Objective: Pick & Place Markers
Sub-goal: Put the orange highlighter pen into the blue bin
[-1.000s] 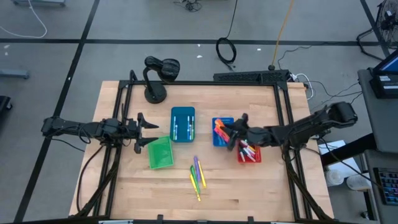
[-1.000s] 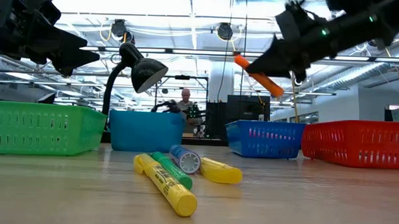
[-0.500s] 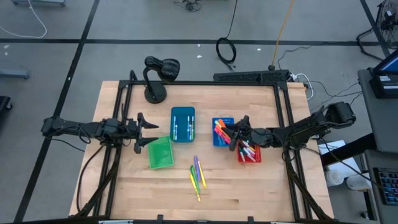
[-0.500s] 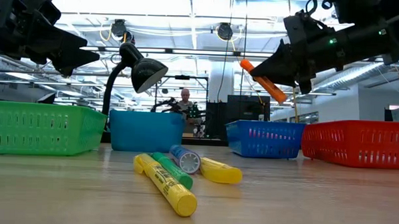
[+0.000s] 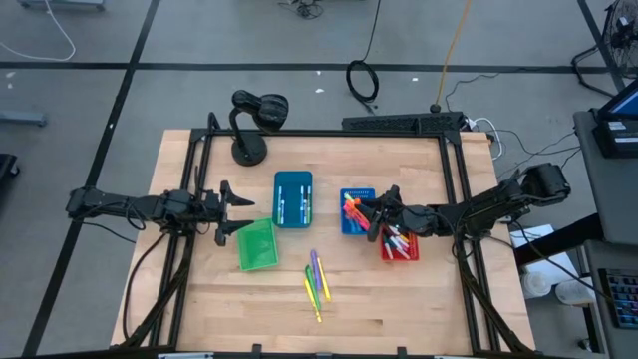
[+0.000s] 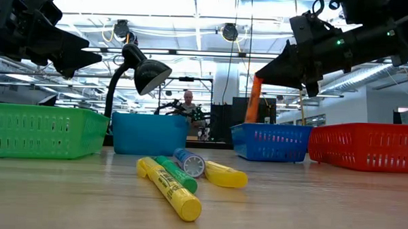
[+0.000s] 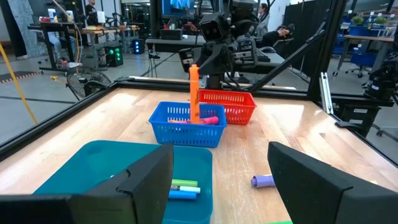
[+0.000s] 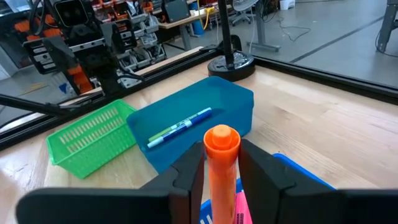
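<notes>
My right gripper (image 5: 369, 213) hangs over the blue basket (image 5: 354, 224), shut on an orange marker (image 6: 253, 100) that stands nearly upright. The marker's lower end dips inside the basket (image 7: 194, 118). Several markers, yellow, green and purple (image 5: 316, 277), lie flat on the wood near the table's near edge (image 6: 174, 185). More lie in the teal bin (image 5: 293, 198), the blue basket and the red basket (image 5: 399, 245). My left gripper (image 5: 235, 211) waits open in the air beside the teal bin, above the green basket's far corner (image 7: 221, 163). My right gripper has the orange marker by its upper, capped end (image 8: 222, 142), between the two fingers (image 8: 186, 171), one on each side. The fingers come slanting down from the table's right. The marker hangs below them nearly upright. Whether its lower end rests on the basket's contents I cannot tell.
Green basket (image 5: 257, 245) sits left of the loose markers. A black desk lamp (image 5: 251, 122) stands at the far left corner. A black frame rail runs round the table's sides. Bare wood lies between the baskets and the near edge. A person sits in the room beyond (image 6: 189, 100).
The orange marker has swung from a slant under my right gripper to nearly upright. Its lower end has dropped to the blue basket while its top stays at the fingertips. My right gripper has barely shifted.
</notes>
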Controlling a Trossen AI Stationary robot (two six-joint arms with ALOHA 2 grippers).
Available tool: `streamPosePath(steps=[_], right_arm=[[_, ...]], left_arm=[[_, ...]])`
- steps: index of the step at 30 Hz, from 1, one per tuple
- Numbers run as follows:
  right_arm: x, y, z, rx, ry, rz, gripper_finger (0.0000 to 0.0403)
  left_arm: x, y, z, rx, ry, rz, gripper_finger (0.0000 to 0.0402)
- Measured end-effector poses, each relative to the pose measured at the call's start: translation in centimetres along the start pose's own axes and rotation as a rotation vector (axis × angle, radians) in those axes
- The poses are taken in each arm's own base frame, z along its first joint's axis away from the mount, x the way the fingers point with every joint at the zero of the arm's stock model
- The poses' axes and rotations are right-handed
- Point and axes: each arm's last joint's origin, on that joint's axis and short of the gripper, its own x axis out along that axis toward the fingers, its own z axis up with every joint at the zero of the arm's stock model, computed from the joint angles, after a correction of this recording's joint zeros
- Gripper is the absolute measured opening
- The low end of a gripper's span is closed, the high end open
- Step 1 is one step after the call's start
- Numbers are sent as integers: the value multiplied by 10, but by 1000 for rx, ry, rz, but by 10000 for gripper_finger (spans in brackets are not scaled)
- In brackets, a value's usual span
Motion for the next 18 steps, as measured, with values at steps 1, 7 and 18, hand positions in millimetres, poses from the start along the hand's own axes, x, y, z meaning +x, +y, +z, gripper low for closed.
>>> streamPosePath(steps=[1,7,18], right_arm=[[0,0,0,0,0,0,88],[0,0,0,0,0,0,88],[0,0,-1,-31,6,-2,89]], left_arm=[[0,0,0,0,0,0,267],[0,0,0,0,0,0,267],[0,0,0,0,0,0,267]])
